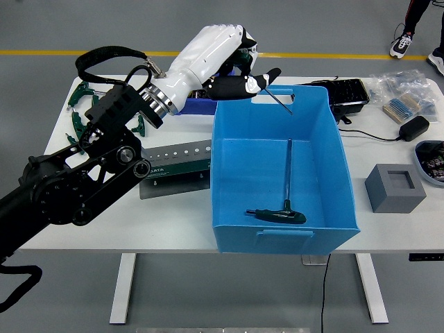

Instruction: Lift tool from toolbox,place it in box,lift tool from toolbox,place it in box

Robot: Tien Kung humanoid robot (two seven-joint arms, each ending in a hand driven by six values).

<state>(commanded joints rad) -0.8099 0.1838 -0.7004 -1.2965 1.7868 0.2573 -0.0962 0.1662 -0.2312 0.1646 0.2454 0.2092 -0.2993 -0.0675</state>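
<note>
Left hand [232,66]: white shell, black fingers; arm black. Tool [279,100] in its grasp: thin silver-grey shaft. Box [281,166]: plain light blue. T-handle wrench [281,208] inside box: dark green-black grip, grey shaft. Toolbox [198,105]: dark blue. Rack [177,163]: grey top with a row of holes, green label band. Block [394,187] at right: grey. Table [104,222]: white. Floor: grey, yellow line far.
</note>
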